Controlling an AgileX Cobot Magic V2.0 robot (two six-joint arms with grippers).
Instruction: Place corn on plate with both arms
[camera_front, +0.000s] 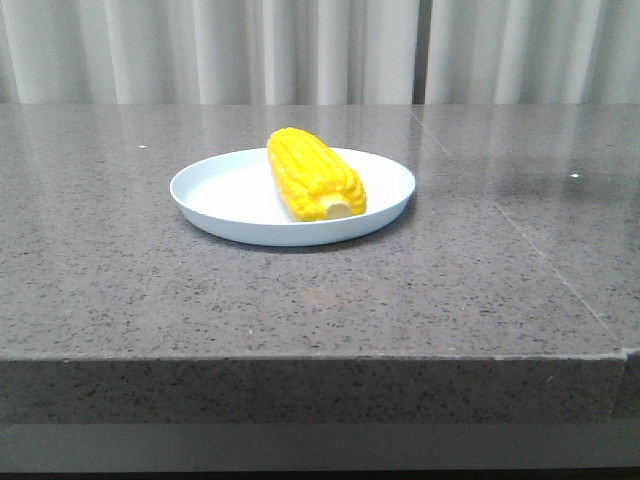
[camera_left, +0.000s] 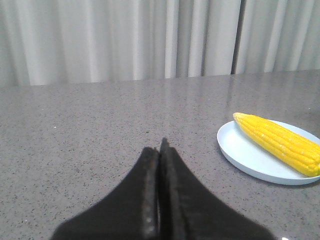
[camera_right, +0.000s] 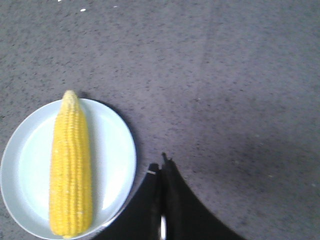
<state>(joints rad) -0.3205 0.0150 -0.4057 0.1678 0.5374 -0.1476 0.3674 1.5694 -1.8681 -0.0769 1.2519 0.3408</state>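
The yellow corn (camera_front: 312, 175) lies on the pale blue-white plate (camera_front: 215, 185) in the middle of the table, its cut stub end toward the front. Neither gripper shows in the front view. In the left wrist view my left gripper (camera_left: 160, 149) is shut and empty, with the plate (camera_left: 240, 150) and corn (camera_left: 280, 142) off to its side. In the right wrist view my right gripper (camera_right: 161, 167) is shut and empty, above the table just beside the plate's rim (camera_right: 127, 150); the corn (camera_right: 71, 165) lies along the plate.
The grey speckled stone table (camera_front: 450, 280) has its front edge near the camera and a seam running on the right. Pale curtains (camera_front: 320, 50) hang behind the table.
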